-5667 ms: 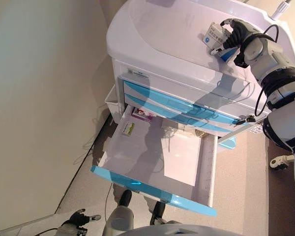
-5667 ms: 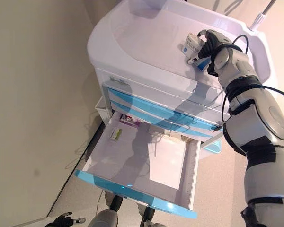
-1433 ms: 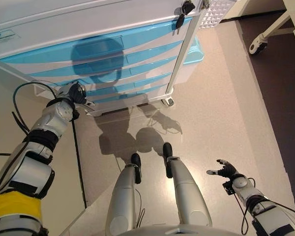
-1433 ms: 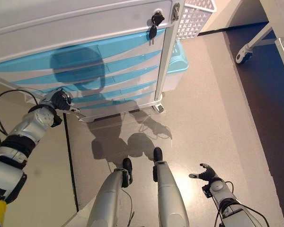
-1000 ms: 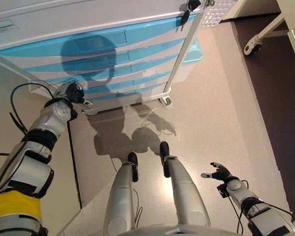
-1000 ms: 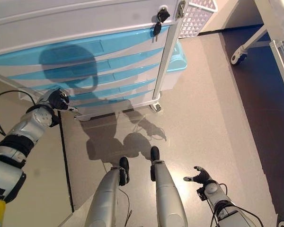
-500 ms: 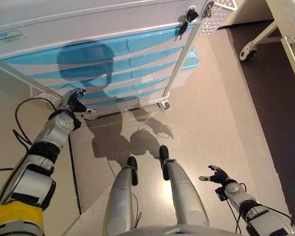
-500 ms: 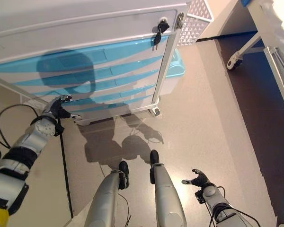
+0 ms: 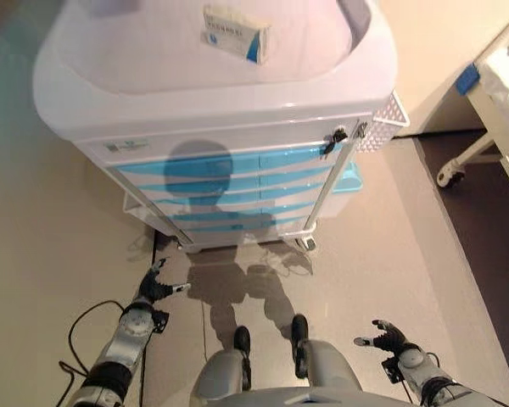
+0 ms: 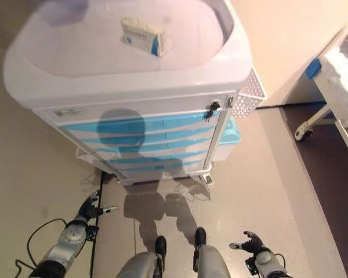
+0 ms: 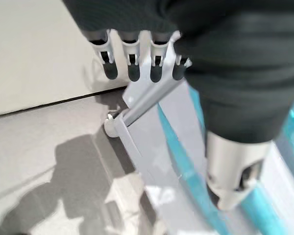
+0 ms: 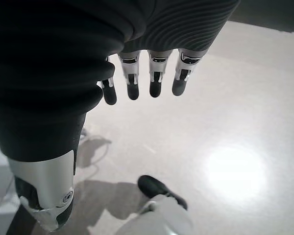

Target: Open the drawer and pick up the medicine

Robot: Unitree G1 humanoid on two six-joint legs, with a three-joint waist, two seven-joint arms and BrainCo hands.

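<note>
Fingers [image 12: 132, 83] of both hands straight and empty, well apart from medicine box [image 9: 236, 32] atop cart [image 9: 212, 102].

cart [image 9: 237, 127] top's far edge cut off, print on medicine box [image 9: 235, 32] too small

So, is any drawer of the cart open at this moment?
No, all the blue drawer fronts of the cart sit flush and closed, and the medicine box lies on the cart top.
</note>
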